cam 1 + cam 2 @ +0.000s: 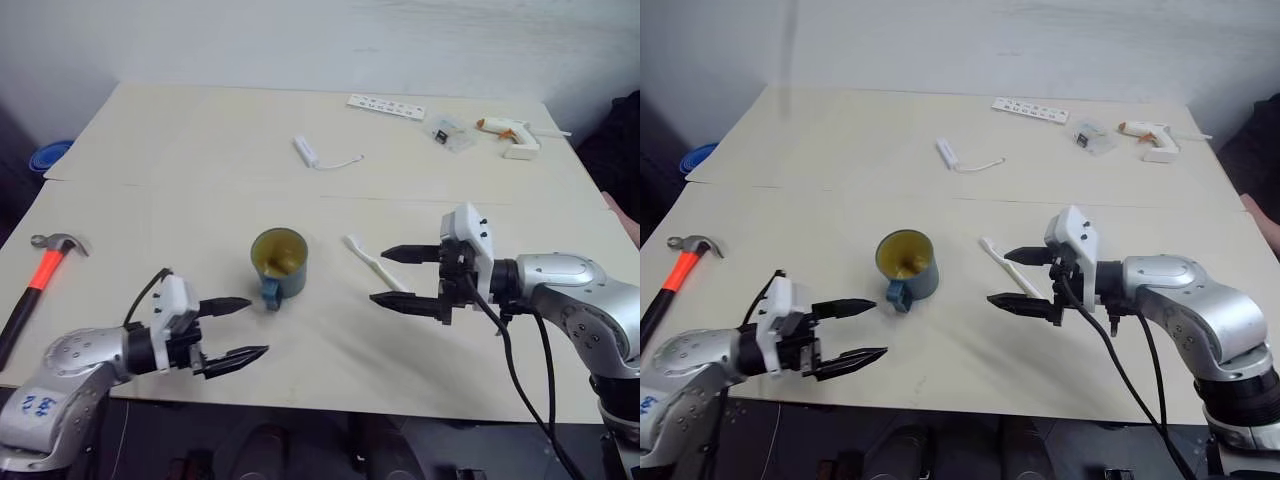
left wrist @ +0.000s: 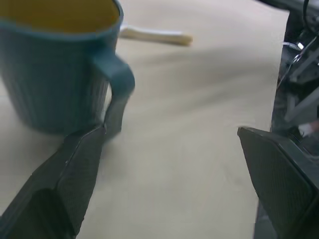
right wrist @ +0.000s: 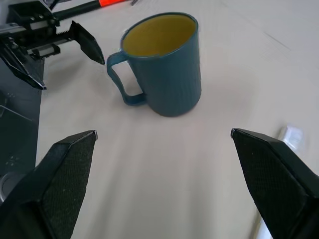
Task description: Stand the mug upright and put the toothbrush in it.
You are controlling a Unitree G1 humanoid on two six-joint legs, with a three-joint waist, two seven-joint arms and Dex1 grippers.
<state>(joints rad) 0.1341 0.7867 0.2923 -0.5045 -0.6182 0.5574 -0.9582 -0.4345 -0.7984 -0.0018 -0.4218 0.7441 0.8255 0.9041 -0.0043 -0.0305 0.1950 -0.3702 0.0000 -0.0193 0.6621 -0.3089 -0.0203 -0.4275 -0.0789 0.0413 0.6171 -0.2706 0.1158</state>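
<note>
The teal-blue mug (image 1: pixel 279 264) stands upright on the cream table (image 1: pixel 200 160), yellowish inside, its handle turned toward the table's near edge. The white toothbrush (image 1: pixel 372 262) lies flat just right of it. My left gripper (image 1: pixel 240 328) is open at the near left, a short way from the mug's handle (image 2: pixel 117 89) and holding nothing. My right gripper (image 1: pixel 410 279) is open too, hovering right over the toothbrush's handle end with its fingers pointing toward the mug (image 3: pixel 167 64).
A hammer (image 1: pixel 38 275) with an orange grip lies at the left edge. Farther back are a white dongle with a thin cable (image 1: pixel 312 153), a white strip (image 1: pixel 386 106), a small clear packet (image 1: pixel 449 133) and a white glue gun (image 1: pixel 512 135). A blue bowl (image 1: pixel 47 155) sits beyond the table's left side.
</note>
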